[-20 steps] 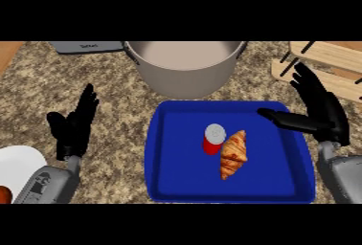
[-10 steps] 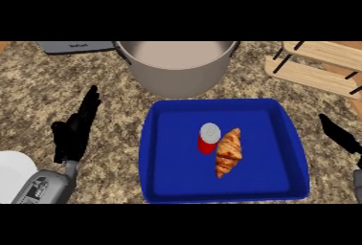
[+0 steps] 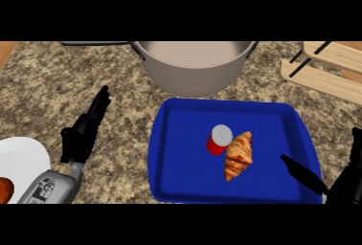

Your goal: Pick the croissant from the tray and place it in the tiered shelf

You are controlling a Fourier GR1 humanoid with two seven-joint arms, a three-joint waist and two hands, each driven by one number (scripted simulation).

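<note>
the right hand [image 3: 343, 186] has dropped from up beside the tiered shelf [image 3: 326, 81] to the view's lower right corner, where one straight finger now lies over the near right corner of the blue tray [image 3: 184, 162]. the left hand [image 3: 81, 136] has turned more edge-on and drifted slightly toward the tray.

Speckled stone counter [image 3: 50, 91], brown-grey mottling — evenly lit
</note>
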